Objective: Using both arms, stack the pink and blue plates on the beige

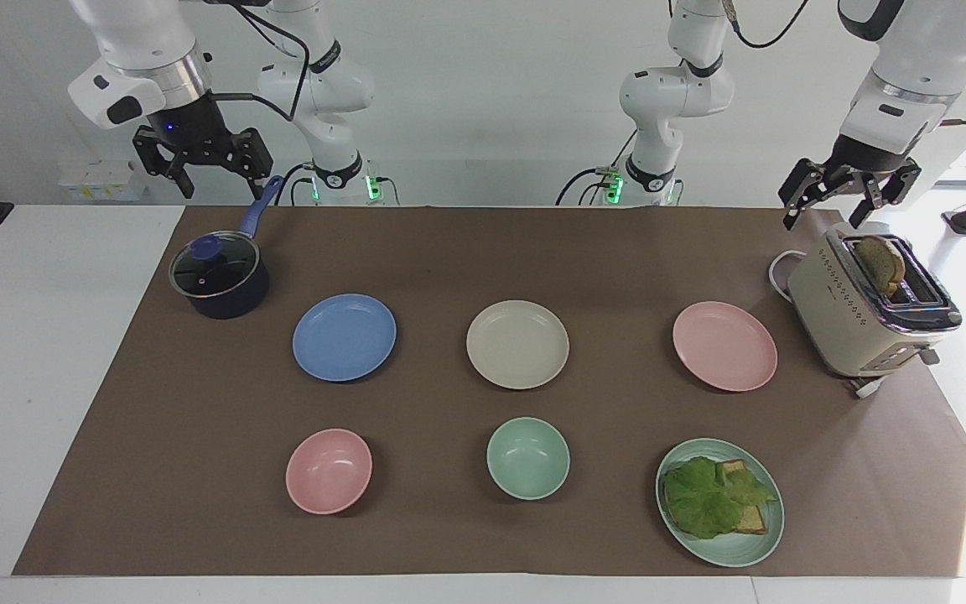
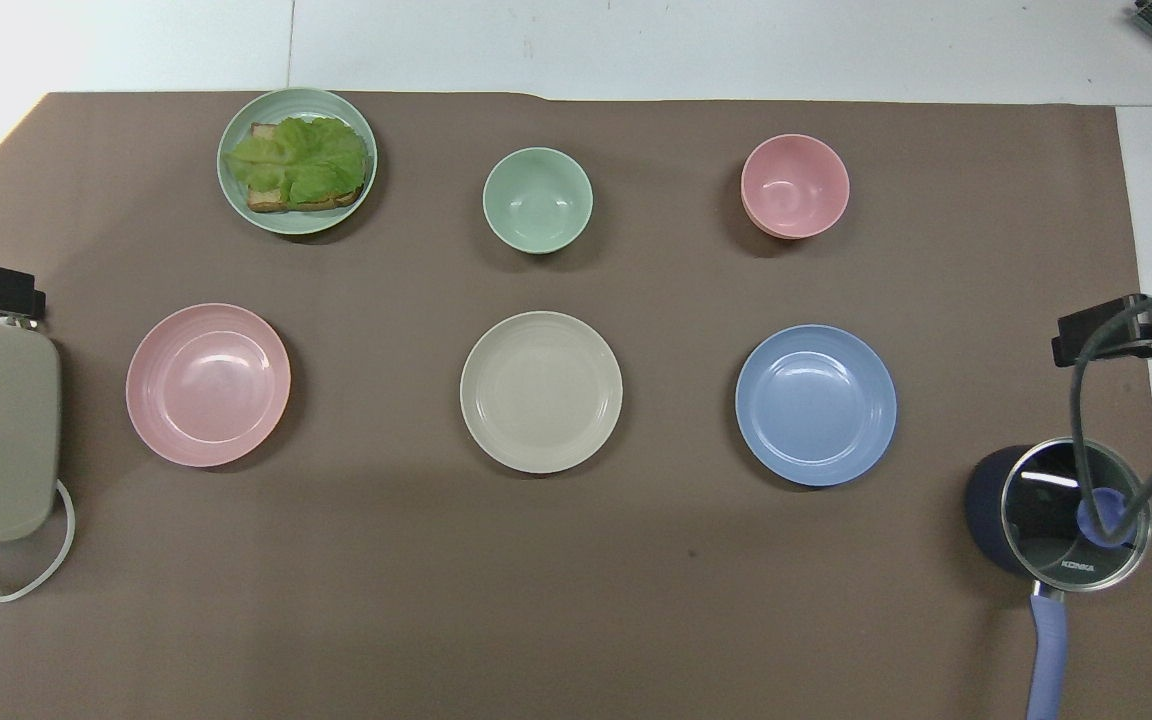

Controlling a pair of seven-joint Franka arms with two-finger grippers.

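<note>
Pink plate (image 1: 724, 346) and blue plate (image 1: 344, 336) flank the beige plate (image 1: 517, 344) untouched; left gripper (image 1: 848, 204) and right gripper (image 1: 202, 168), jaws open, raised: take each by its rim.

Bright, even overhead light; both views are sharp. Plates cast soft, short shadows on the brown mat (image 1: 449, 252). The white counter (image 1: 47, 352) bleaches at 3 o'clock facing, and at 10 o'clock overhead.
</note>
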